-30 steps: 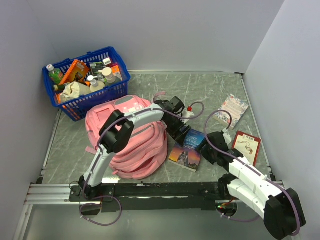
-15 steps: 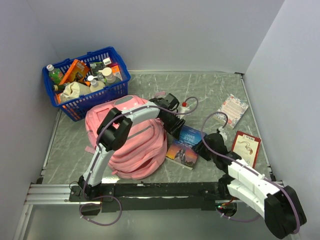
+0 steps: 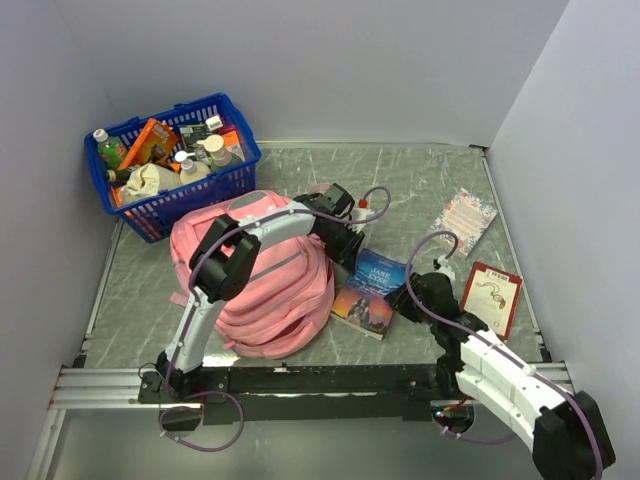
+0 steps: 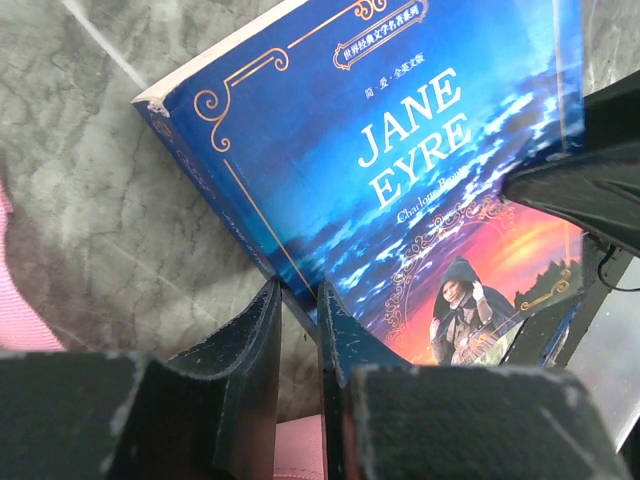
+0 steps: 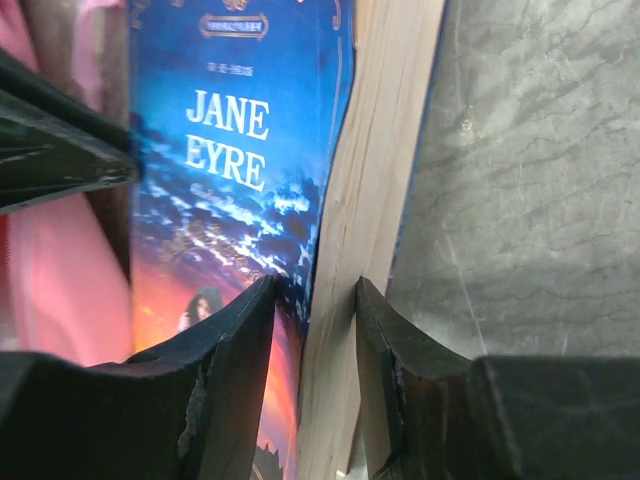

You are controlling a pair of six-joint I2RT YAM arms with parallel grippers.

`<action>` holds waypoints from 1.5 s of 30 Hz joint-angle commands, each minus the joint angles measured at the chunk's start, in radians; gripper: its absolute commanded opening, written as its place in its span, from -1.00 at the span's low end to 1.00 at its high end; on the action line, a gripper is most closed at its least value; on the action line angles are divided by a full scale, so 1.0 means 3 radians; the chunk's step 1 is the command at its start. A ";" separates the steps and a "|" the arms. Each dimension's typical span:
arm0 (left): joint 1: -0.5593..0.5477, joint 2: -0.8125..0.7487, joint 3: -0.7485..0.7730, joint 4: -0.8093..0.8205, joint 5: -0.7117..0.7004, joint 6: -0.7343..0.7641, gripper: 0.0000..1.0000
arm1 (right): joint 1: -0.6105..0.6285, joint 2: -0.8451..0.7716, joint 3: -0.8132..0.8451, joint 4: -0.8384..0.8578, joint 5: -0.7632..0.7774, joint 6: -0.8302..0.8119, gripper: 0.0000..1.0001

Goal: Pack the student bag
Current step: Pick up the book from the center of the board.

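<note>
The student bag point(image 3: 262, 285), a big soft pink backpack, lies left of centre on the table; its pink fabric shows at the edge of the left wrist view point(image 4: 8, 300) and of the right wrist view point(image 5: 60, 270). A blue "Jane Eyre" book point(image 3: 372, 290) point(image 4: 400, 150) point(image 5: 225, 150) lies just right of the bag. My left gripper point(image 3: 347, 252) point(image 4: 298, 295) is shut on the book's spine edge. My right gripper point(image 3: 408, 296) point(image 5: 315, 285) is shut on the opposite page edge, one finger on the cover and one behind the pages.
A blue plastic basket point(image 3: 190, 205) full of bottles and packets stands at the back left. A small white fitting with a red tip on my left gripper shows behind the book. A floral booklet point(image 3: 465, 220) and a red-bordered book point(image 3: 492, 296) lie at the right.
Both grippers have narrowed from wide open onto the book's two edges. The left gripper shifted back, the right arm reached forward, and the book slid slightly toward the bag.
</note>
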 commanded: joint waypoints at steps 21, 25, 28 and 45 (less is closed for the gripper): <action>-0.0089 -0.1489 0.0865 -0.1246 -0.0581 0.1361 0.93 | 0.0134 -0.0714 0.0674 -0.0322 -0.0275 0.0151 -1.00; -0.0089 -0.2068 0.0309 -0.1558 -0.0623 0.1490 0.93 | 0.0128 -0.0714 0.0833 -0.0378 -0.0300 0.0151 -1.00; -0.0099 -0.2538 -0.0437 -0.1540 -0.0567 0.1557 0.93 | 0.0134 -0.0669 0.0987 -0.0485 -0.0295 0.0095 -1.00; -0.0345 -0.1907 -0.0649 -0.0164 -0.0531 0.0684 0.93 | 0.0057 0.0094 0.0809 -0.1050 0.0278 0.0161 0.93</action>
